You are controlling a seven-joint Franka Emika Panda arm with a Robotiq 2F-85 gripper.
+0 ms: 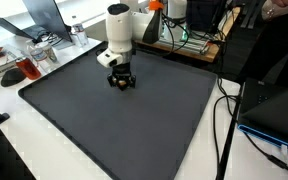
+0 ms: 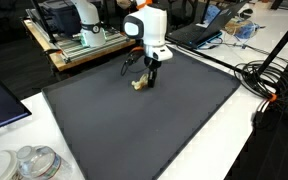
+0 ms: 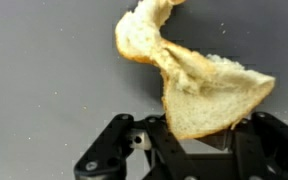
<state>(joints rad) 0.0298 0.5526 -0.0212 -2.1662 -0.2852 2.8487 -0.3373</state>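
A torn, pale piece of bread (image 3: 189,75) lies on the dark grey mat (image 3: 44,70). In the wrist view its wide lower end sits between my black fingers (image 3: 119,150), and my gripper (image 3: 199,135) is shut on it. In both exterior views the gripper (image 1: 121,82) (image 2: 147,82) stands low on the mat near its far edge, pointing straight down. The bread (image 2: 138,85) shows as a small light bit beside the fingertips. The part of the bread inside the jaws is hidden.
The mat (image 1: 134,130) covers most of a white table. A tray with red items (image 1: 9,62) and containers stand beyond one corner. Laptops (image 2: 199,30), cables (image 2: 269,85) and a wooden stand with equipment (image 2: 79,45) ring the mat. Plastic jars (image 2: 29,162) sit near the front.
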